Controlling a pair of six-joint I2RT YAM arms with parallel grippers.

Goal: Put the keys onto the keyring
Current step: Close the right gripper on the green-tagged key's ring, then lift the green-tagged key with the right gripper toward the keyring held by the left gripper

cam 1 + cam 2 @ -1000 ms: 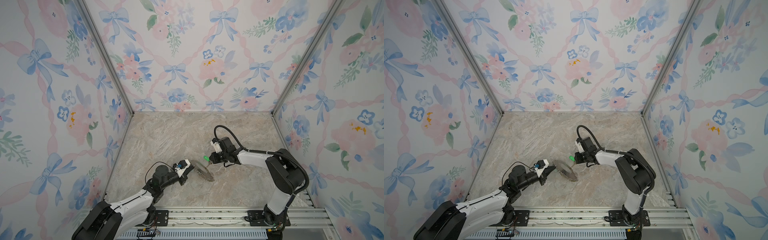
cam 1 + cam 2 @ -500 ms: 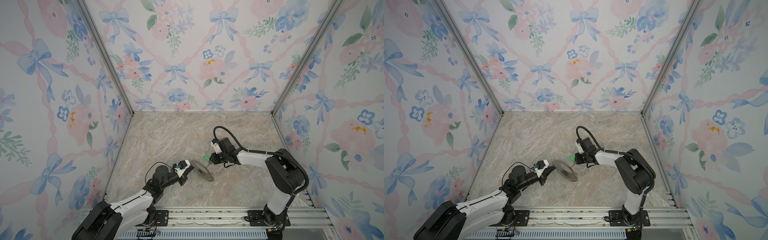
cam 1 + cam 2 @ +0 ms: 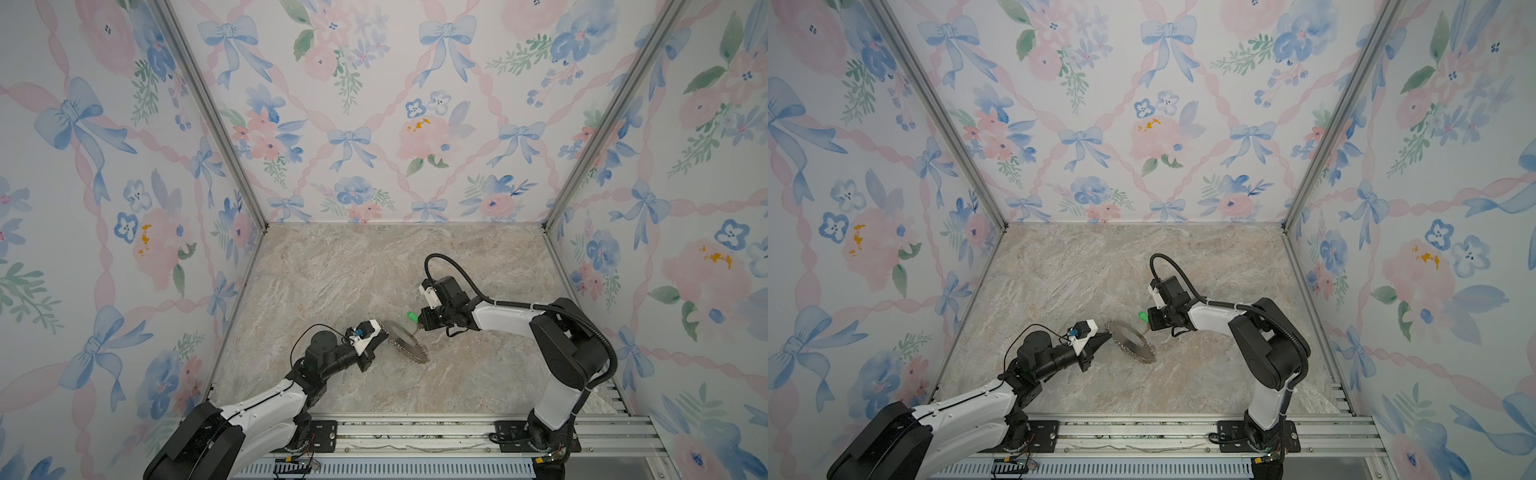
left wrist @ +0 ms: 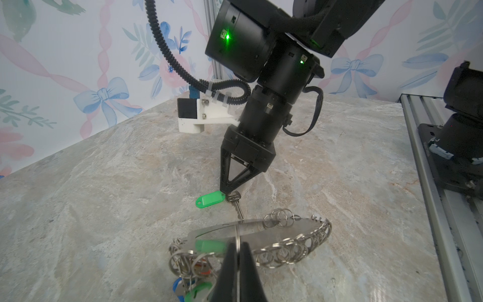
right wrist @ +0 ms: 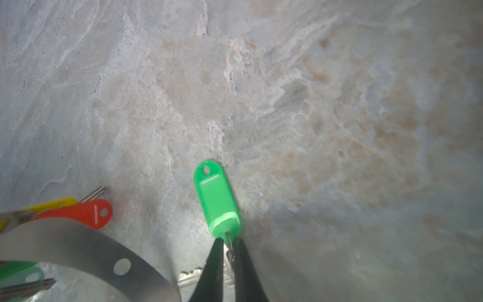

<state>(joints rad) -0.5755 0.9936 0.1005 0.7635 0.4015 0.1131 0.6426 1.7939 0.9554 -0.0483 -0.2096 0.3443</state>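
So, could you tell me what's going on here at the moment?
The left gripper is shut on a wire ring of the keyring, holding it tilted. The right gripper pinches a green-tagged key beside it, not yet threaded on. A red-tagged key and a yellow-tagged key hang from the keyring.

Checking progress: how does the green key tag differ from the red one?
The green tag is pinched at its key end by the right gripper; the red tag hangs ungripped. Green sits clear of the keyring; red is partly covered by its plate. Both are holed ovals.
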